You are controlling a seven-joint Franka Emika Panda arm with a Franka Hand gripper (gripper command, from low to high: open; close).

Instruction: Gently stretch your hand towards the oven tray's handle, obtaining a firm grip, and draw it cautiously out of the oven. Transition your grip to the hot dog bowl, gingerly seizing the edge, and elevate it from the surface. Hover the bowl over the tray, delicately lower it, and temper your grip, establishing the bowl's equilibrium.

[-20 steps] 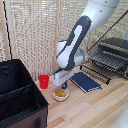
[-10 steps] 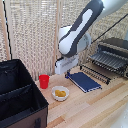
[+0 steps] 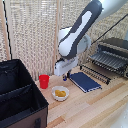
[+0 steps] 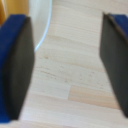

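1. The hot dog bowl point(image 3: 60, 93) is small, round and white with yellow-orange pieces inside; it sits upright on the bench point(image 3: 100, 107), at 4 o'clock from the red cup point(image 3: 44, 81).
2. The gripper point(image 3: 65, 77) hangs above the bench beside the bowl, jaws partly open, holding nothing.
3. The oven tray point(image 3: 97, 68), dark thin bars, juts from the oven point(image 3: 113, 55) toward 7 o'clock, its long axis along the oven's front.

Two dark fingers point(image 4: 19, 70) (blue-edged, blurred) are framing bare wooden table point(image 4: 70, 65), jaws standing partly open, while the white bowl's rim point(image 4: 44, 25) is curving nearby.
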